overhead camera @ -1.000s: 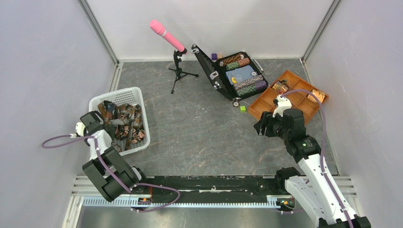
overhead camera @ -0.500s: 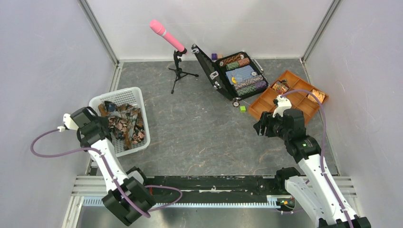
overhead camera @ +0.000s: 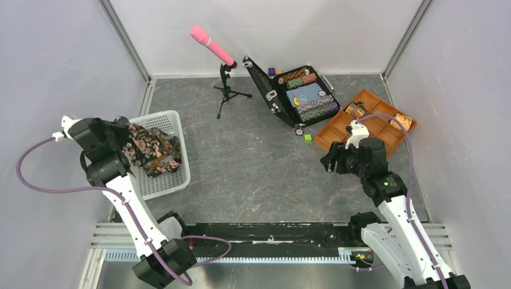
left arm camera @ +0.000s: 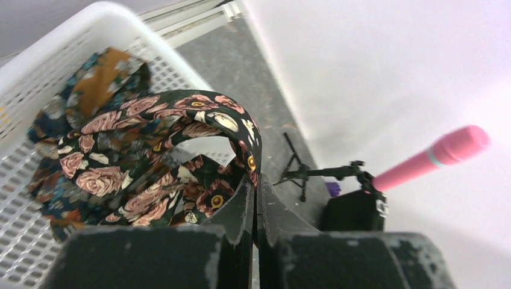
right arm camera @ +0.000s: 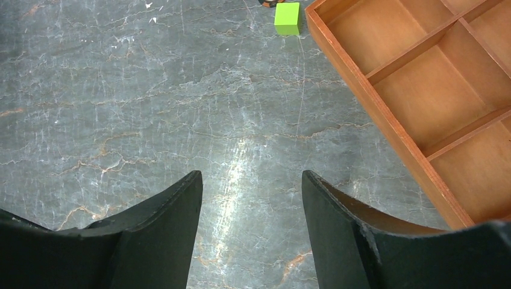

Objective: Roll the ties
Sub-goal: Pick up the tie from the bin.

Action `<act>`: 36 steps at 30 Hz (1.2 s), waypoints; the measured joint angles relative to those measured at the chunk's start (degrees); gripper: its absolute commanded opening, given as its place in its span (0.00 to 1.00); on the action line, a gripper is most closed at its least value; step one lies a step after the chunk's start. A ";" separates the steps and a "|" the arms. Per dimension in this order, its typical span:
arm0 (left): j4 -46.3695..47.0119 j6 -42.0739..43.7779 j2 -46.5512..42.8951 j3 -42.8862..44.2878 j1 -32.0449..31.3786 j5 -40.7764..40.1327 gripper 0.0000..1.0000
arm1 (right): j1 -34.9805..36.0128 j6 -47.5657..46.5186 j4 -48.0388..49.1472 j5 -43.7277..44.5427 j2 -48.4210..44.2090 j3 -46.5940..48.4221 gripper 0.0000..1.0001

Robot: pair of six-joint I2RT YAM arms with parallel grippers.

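Several dark floral ties [overhead camera: 153, 152] lie heaped in a white basket [overhead camera: 175, 180] at the left. My left gripper [overhead camera: 125, 139] is over the basket's far-left corner. In the left wrist view its jaws [left arm camera: 255, 180] are shut on a black tie with pink roses [left arm camera: 150, 120], which arches up out of the heap; a tan-gold patch [left arm camera: 99, 84] shows behind. My right gripper [overhead camera: 330, 161] is open and empty above the bare floor [right arm camera: 241, 150], beside the wooden tray [right arm camera: 434, 90].
A pink microphone [overhead camera: 212, 45] on a small tripod stands at the back. An open black case [overhead camera: 301, 96] holds rows of poker chips. The orange divided tray [overhead camera: 385, 126] holds two coiled ties. A green cube [overhead camera: 308, 138] lies by it.
My left arm has swung up and left, out to the basket's far-left corner, lifting the rose tie out of the heap. The right arm has not moved.
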 measured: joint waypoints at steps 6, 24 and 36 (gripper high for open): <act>-0.11 -0.07 -0.55 7.58 -0.98 5.03 0.02 | 0.00 0.00 0.00 -0.13 0.00 0.00 0.68; -8.79 4.07 3.65 32.79 -1.09 -0.09 0.02 | 0.00 0.31 -0.24 0.09 -2.47 -0.17 0.69; 4.59 -7.87 13.11 49.51 -5.01 20.09 0.02 | 0.00 0.92 0.24 2.08 -6.43 0.07 0.70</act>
